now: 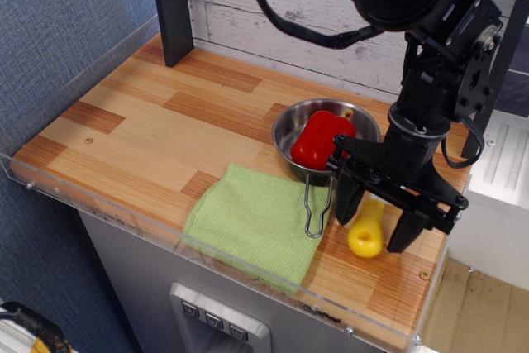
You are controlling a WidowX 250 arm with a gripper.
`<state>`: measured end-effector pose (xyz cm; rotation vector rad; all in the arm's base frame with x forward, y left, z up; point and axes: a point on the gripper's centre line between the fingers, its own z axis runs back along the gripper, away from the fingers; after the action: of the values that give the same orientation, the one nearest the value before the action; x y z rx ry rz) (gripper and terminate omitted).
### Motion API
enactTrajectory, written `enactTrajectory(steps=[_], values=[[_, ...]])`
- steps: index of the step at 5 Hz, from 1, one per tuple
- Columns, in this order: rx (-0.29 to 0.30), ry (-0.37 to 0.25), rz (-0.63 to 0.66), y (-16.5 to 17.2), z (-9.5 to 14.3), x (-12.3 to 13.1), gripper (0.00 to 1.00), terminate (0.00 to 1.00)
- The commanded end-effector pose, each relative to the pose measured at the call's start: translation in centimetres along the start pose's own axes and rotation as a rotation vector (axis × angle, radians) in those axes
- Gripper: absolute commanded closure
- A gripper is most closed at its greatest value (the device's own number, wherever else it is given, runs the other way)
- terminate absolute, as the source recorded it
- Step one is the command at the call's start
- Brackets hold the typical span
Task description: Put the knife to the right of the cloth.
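The knife's yellow handle (366, 236) lies on the wooden table, just right of the light green cloth (252, 222). Its white blade is hidden behind the gripper. My gripper (374, 235) stands over the knife with its black fingers (348, 204) spread on either side of the handle. The jaws look open and the handle rests on the table between them.
A steel pan (285, 134) holding a red pepper (326, 138) sits behind the cloth. Its thin wire handle (314, 208) points forward over the cloth's right edge. A dark post (172, 6) stands at the back left. A clear plastic rim (248, 266) edges the table front.
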<state>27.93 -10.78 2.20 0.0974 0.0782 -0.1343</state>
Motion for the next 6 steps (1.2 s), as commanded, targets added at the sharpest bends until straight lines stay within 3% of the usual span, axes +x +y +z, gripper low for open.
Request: enactTrajectory(steps=[1, 2, 3, 4, 6], values=[[-0.004, -0.056, 0.004, 0.2, 2.2, -0.5, 0.0, 0.0], [0.047, -0.144, 0.005, 1.2, 5.9, -0.4, 0.0, 0.0], [0.034, -0.292, -0.003, 2.5, 10.0, -0.1, 0.0, 0.0], [0.019, -0.344, 0.03, 4.7, 12.0, -0.1, 0.0, 0.0], [-0.07, -0.318, 0.117, 10.6, 11.0, -0.3, 0.0, 0.0]])
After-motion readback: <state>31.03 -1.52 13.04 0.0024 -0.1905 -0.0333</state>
